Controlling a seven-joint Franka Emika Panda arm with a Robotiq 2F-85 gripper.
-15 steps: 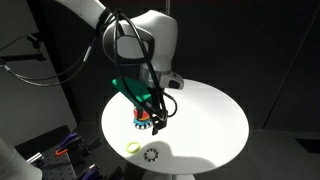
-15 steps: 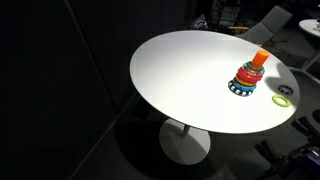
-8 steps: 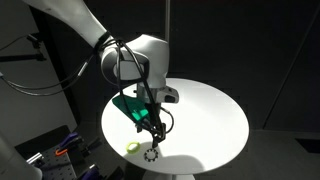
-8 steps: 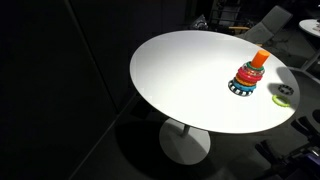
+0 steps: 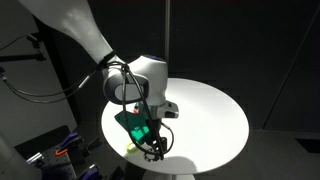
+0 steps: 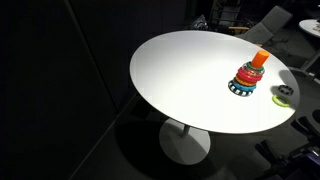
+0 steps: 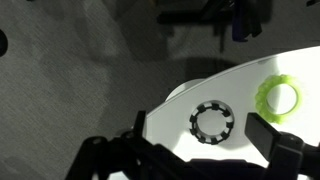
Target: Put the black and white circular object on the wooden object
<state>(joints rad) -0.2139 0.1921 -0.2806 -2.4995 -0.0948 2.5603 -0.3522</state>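
At the edge of the table (image 6: 180,80), the gripper (image 5: 155,147) hangs over the black-and-white ring (image 7: 211,122), jaws wide and empty, 1 finger at 9 o'clock of it, 1 at 3. Best drop straight, close evenly, and stay off the yellow ring (image 7: 277,97) at 2 o'clock. The stacking post (image 6: 247,78) stands well apart.

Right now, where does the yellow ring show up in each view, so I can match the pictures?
In an exterior view: the yellow ring lies low and left of centre, at the table's near edge, beside the gripper.
In an exterior view: the ring lies far right, near the table's edge, past the stacking toy.
Wrist view: the ring is at the right, next to the black and white ring.
Shared landmark: the round white table.
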